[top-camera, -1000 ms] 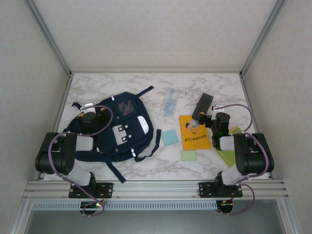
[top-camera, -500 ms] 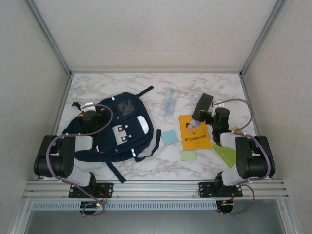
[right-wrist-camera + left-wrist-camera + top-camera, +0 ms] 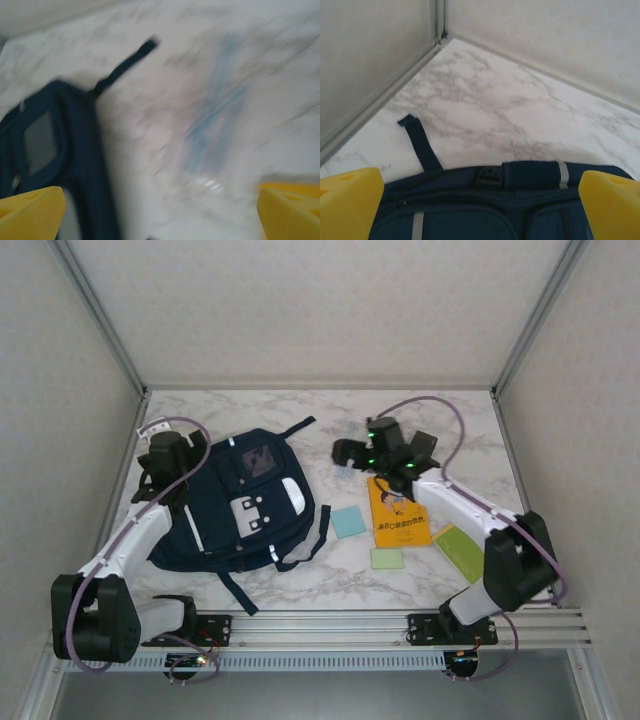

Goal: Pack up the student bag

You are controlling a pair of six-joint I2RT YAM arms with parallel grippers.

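Both arms have reached forward since earlier, left gripper (image 3: 163,468) (image 3: 480,200) gaping, empty, student bag (image 3: 240,510) (image 3: 485,210) edge between its fingers (image 3: 347,205); right gripper (image 3: 348,452) (image 3: 160,210) gaping, empty, bag left of fingers; orange book (image 3: 400,515) title unreadable

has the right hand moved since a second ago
Yes. The right hand went from the right edge of the orange book to beyond its far edge, further left, toward the student bag.

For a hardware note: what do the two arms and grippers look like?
The left arm and right arm have white tubular links, black rounded joints and a looping purple cable each. The left gripper and right gripper have blocky yellow fingers.
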